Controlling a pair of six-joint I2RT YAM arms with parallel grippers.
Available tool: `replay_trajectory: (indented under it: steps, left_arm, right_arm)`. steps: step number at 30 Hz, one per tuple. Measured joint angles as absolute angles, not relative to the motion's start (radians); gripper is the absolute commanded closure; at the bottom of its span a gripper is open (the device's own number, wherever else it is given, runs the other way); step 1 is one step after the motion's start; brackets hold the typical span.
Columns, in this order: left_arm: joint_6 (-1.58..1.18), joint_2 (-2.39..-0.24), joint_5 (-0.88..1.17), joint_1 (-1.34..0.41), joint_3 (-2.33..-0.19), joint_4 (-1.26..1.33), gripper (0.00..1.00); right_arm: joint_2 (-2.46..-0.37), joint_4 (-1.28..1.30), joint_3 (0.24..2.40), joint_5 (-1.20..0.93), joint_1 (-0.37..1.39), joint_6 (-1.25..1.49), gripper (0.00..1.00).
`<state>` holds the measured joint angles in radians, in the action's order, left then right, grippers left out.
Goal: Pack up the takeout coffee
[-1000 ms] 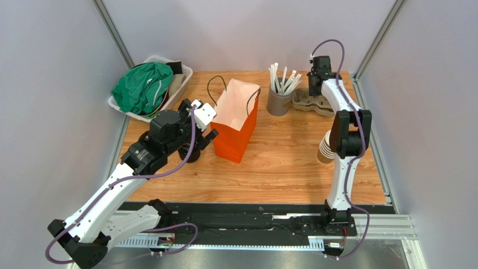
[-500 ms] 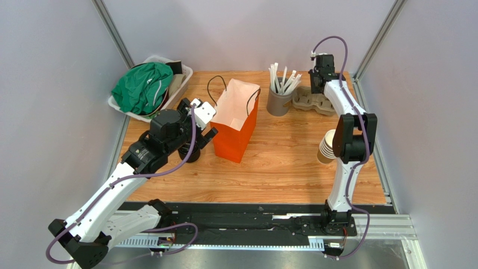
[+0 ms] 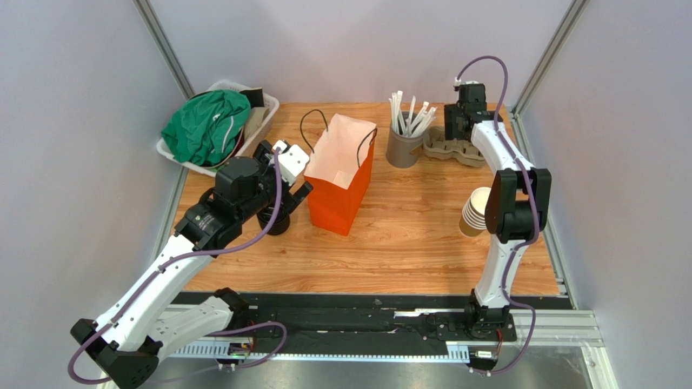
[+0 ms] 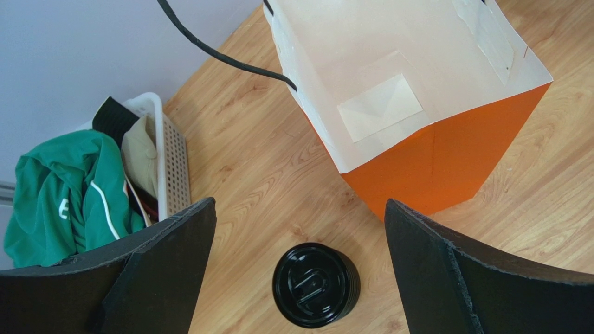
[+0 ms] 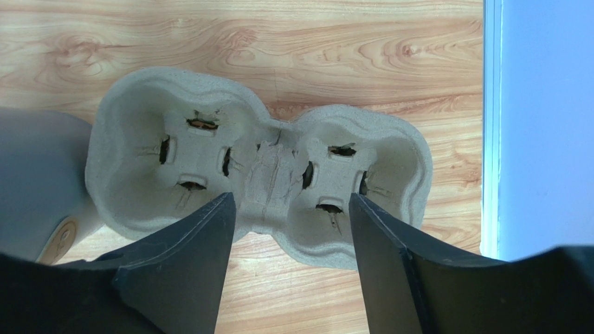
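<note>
The stack of black lids stood just beside the orange bag (image 4: pixel 432 160), under the left gripper (image 4: pixel 298 229), jaws spread wide — an off-centre pinch could topple it. Right gripper (image 5: pixel 291 202), well beyond the bag: jaws parted, empty.

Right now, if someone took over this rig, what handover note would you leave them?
Left hand: open, poised over the black lids, not touching them.
Right hand: open, straddling the middle of the pulp cup carrier at the far right.
Orange bag: upright, open, beside the lids; nothing visible inside.
Done: nothing packed yet.
To do: get the coffee into the bag.
</note>
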<state>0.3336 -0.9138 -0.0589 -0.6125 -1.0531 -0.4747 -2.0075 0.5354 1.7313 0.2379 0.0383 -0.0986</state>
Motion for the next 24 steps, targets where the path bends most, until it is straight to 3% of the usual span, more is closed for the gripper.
replay_trajectory:
  steps: [6, 17, 24]
  left_arm:
    - [0.33, -0.914, -0.057, -0.611, -1.053, -0.474, 0.01]
    - [0.327, -0.914, -0.056, -0.606, -1.052, -0.47, 0.01]
    - [0.327, -0.914, -0.052, -0.606, -1.048, -0.466, 0.01]
  right_arm:
    - [-2.055, 0.533, 1.731, 0.266, 0.038, -0.044, 0.42]
    - [-2.116, 0.533, 1.736, 0.263, 0.038, 0.031, 0.43]
    - [-2.116, 0.533, 1.736, 0.257, 0.042, 0.049, 0.57]
